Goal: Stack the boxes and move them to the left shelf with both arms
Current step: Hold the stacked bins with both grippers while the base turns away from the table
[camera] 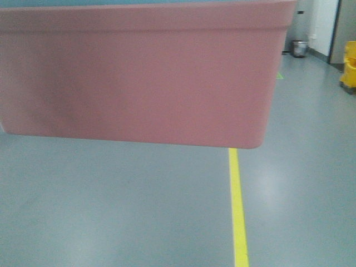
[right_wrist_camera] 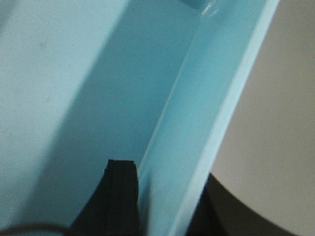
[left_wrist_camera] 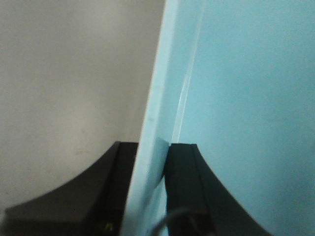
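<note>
The salmon pink box [camera: 139,72] hangs in the air close to the front camera and fills the upper part of that view; a thin strip of the light blue box [camera: 111,3] shows above its rim. My left gripper [left_wrist_camera: 150,162] is shut on the left wall [left_wrist_camera: 157,108] of the blue box, one finger [left_wrist_camera: 184,187] inside and one outside. My right gripper [right_wrist_camera: 165,182] is shut on the right wall [right_wrist_camera: 206,123] of the blue box, one finger [right_wrist_camera: 118,196] inside. The left shelf is out of view.
Grey floor [camera: 111,206] with a yellow line [camera: 238,206] lies below the held boxes. A yellow mop bucket [camera: 349,69] and a small metal bin [camera: 299,48] stand at the far right. A doorway is at the right edge.
</note>
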Robot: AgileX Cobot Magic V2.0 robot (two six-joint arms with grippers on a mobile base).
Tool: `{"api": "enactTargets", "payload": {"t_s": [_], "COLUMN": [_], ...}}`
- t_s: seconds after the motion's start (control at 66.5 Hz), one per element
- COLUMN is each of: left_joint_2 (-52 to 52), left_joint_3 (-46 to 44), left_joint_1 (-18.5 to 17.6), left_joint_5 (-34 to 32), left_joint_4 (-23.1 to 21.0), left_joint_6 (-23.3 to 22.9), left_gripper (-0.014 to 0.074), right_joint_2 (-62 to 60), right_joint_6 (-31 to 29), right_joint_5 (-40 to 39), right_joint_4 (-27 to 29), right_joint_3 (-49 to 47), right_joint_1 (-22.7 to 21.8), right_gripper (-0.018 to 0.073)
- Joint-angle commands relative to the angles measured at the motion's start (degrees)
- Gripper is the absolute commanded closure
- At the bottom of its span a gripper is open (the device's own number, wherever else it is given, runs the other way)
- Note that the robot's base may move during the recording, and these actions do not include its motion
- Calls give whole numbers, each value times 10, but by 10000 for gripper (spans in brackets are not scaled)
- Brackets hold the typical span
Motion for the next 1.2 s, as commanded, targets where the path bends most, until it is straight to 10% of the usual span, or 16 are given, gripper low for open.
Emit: {"api": "enactTargets", "payload": {"t_s": [0.0,1.188], "left_joint_2": [-28,-25], "left_joint_3": [-27,-27], "left_joint_1": [-30,-31], "left_joint_5": [-130,-129], "left_joint_4": [-56,-68], "left_joint_6": [2,2], "left_gripper": [606,606], "right_joint_2": [-22,-22], "right_joint_6": [3,2], "right_joint_5": [-149,-134], "right_joint_4": [43,43], "right_joint_3": [-23,-23], "right_joint_1": [19,19], "right_gripper": [504,504]}}
